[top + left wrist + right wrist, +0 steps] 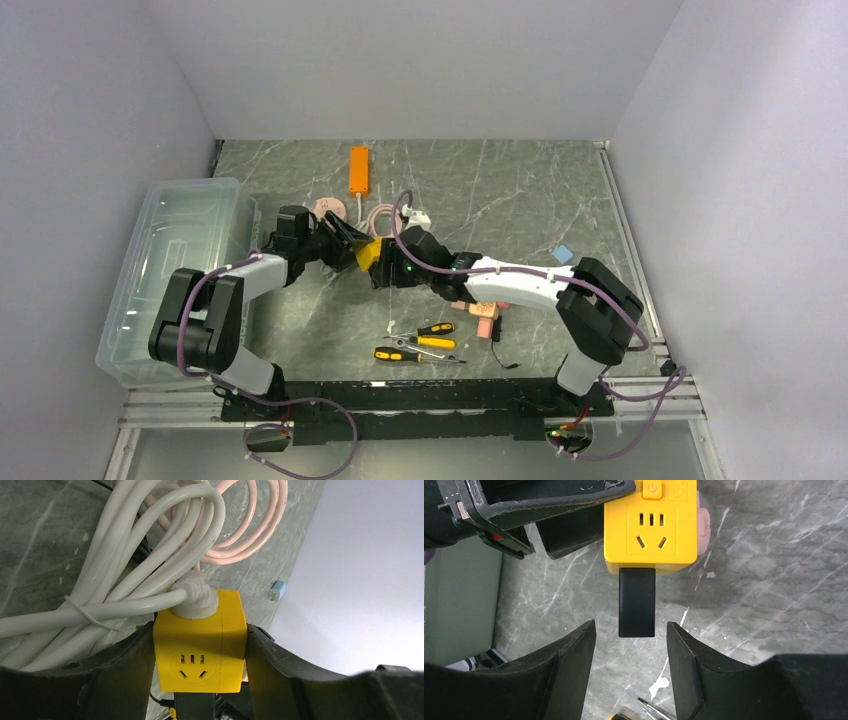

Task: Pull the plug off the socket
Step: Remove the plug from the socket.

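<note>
Sticking from yellow cube socket: black rect. plug.

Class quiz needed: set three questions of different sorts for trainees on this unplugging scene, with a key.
1. True or false: the left claw is shut on the yellow socket cube.
2. Choose one. In the right wrist view, the right claw is: A) open, with the black plug untouched at its fingertips; B) shut on the black plug; C) out of view.
3. Fill in: in the left wrist view, the thick cable that enters the top of the cube is ___ in colour.

Key: 1 true; 2 A; 3 white.
</note>
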You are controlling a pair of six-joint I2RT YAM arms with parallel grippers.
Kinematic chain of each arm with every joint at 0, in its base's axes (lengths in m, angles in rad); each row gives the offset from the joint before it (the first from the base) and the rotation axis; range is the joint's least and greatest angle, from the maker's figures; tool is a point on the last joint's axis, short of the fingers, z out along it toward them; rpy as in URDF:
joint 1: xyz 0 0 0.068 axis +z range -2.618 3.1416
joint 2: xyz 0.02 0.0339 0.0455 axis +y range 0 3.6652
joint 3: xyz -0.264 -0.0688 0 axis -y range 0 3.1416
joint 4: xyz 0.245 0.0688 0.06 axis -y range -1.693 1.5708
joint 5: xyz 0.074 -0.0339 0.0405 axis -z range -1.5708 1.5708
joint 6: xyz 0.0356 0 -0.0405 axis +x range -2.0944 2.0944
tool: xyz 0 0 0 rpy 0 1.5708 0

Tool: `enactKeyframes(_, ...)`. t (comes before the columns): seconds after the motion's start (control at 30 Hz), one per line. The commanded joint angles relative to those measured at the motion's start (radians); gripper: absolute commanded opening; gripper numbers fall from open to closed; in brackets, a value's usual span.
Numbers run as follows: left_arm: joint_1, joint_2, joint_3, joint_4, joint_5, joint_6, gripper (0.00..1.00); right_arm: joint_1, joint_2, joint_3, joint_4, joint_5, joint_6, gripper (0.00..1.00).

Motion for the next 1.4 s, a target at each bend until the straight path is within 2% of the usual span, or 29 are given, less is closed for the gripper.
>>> enactKeyframes(0.0, 0.003, -0.04, 0.021, 0.105, 0.05, 0.005, 0.0, 0.006, 0.012, 0.007, 0.045, 0.0, 0.004, 0.56)
enactKeyframes(0.83, 0.005, 0.002, -0.009, 0.183, 0.099, -0.069, 0.0, 0.008, 0.089, 0.046, 0.066, 0.036, -0.044, 0.36)
enactKeyframes(1.17, 0.012, 0.023, -0.013, 0.202, 0.111, -0.086, 0.0, 0.017, 0.082, 0.041, 0.064, 0.056, -0.073, 0.17)
enactKeyframes(1.37, 0.016, 0.026, -0.015, 0.205, 0.114, -0.09, 0.0, 0.016, 0.077, 0.025, 0.055, 0.075, -0.076, 0.0)
